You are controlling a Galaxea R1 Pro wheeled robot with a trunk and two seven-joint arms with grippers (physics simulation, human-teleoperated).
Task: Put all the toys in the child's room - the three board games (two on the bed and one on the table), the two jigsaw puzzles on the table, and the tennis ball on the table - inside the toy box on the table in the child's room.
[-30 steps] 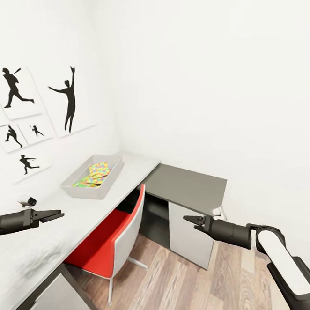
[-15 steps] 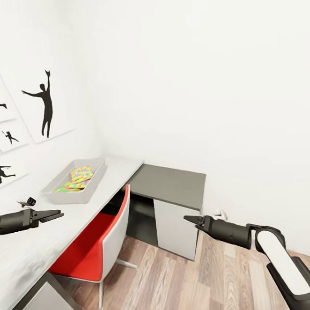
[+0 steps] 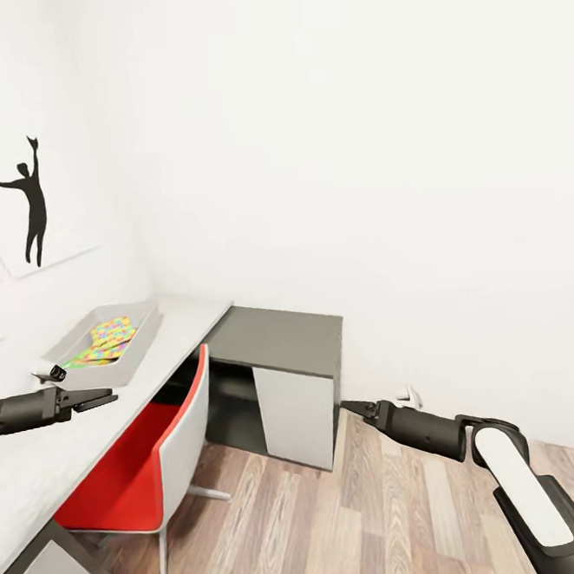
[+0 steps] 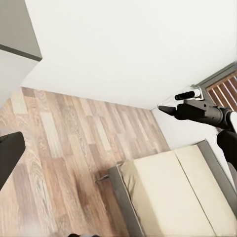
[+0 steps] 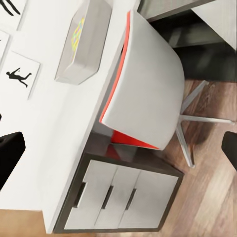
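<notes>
White walls, wood-plank floor (image 3: pixel 360 524), room corner left of centre. Long white table (image 3: pixel 90 426) runs along the left wall; its lower dark grey side desk (image 3: pixel 283 339) with a white panel sits at the far end, in the corner.

Toy box (image 3: pixel 123 358) is on the table, far left, against the wall. Jigsaw puzzles (image 3: pixel 104 339) are inside it, multicoloured, lying flat or slightly tilted; can't tell how many. From the right wrist view the toy box (image 5: pixel 91 47) shows side-on with a strip of the coloured puzzle (image 5: pixel 78 32) visible over the rim.

Red-and-white chair (image 3: pixel 154 464) is tucked at the table, between the toy box and the white drawers (image 5: pixel 116 197). Silhouette prints (image 3: pixel 28 209) hang on the left wall.

Left gripper (image 3: pixel 101 397) hovers over the table, near side of the toy box, not touching it. Fingers are wide open, nothing held. Right gripper (image 3: pixel 354 409) hangs over the floor, right of the side desk, well apart from the toy box. Fingers look wide open, empty.

Left wrist view looks across the floor to the bed (image 4: pixel 173 197), beige mattress, grey frame, with the right gripper (image 4: pixel 165 108) in front of the far wall.
</notes>
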